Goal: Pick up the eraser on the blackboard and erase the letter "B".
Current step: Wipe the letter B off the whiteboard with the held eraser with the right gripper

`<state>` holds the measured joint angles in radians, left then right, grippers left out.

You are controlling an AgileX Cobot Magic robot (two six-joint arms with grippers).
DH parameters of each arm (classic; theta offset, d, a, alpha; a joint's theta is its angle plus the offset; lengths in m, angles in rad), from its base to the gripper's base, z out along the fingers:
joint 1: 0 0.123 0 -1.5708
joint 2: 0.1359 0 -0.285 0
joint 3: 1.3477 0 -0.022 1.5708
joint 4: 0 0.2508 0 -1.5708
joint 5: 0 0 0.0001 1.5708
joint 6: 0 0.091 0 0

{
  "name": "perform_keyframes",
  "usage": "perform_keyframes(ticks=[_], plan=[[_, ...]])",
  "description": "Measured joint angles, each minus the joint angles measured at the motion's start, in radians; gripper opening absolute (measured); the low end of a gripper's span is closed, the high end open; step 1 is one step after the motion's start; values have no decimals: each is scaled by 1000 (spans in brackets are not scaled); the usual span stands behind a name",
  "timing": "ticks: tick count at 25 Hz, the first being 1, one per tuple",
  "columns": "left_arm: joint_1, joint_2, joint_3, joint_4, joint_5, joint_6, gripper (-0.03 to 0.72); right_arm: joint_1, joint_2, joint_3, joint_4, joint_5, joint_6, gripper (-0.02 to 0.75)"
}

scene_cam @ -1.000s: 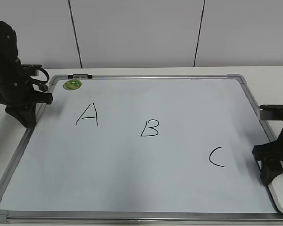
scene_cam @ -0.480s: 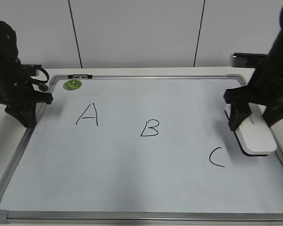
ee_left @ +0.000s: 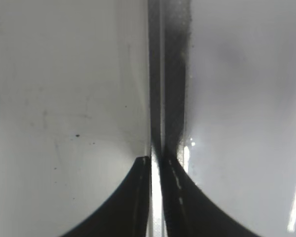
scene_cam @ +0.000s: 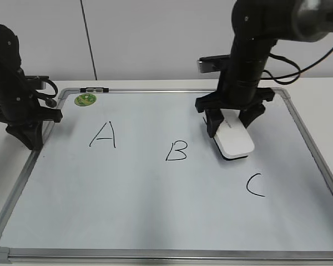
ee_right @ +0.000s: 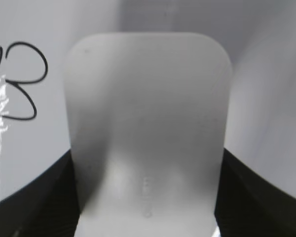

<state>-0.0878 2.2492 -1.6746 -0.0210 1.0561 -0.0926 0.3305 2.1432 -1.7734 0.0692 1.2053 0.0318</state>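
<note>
The blackboard (scene_cam: 155,216) is a white board in a silver frame, lying flat. The black letter "B" (scene_cam: 176,151) is at its middle, and also shows in the right wrist view (ee_right: 19,81). My right gripper (scene_cam: 229,125) is shut on the white eraser (scene_cam: 235,141) and holds it on or just above the board, right of the B. In the right wrist view the eraser (ee_right: 148,123) fills the frame between the jaws (ee_right: 146,192). My left gripper (scene_cam: 26,136) rests at the board's left frame, shut and empty; its wrist view shows the jaws (ee_left: 157,163) over the frame rail.
A black letter A (scene_cam: 104,134) is left of the B and a black letter C (scene_cam: 255,185) is at the right. A round green sticker (scene_cam: 85,100) sits at the board's far left corner. White table and wall panels surround the board.
My right arm has carried the eraser from the board's right edge up and leftward, now just right of the B. The left arm has not moved.
</note>
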Motion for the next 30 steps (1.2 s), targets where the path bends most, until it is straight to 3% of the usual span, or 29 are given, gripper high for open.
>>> perform_keyframes(ticks=[8,30], plan=[[0,0,0,-1,0,0,73,87,155,-178,-34,6,28,523],[0,0,0,-1,0,0,72,130,218,-205,-69,26,48,522]])
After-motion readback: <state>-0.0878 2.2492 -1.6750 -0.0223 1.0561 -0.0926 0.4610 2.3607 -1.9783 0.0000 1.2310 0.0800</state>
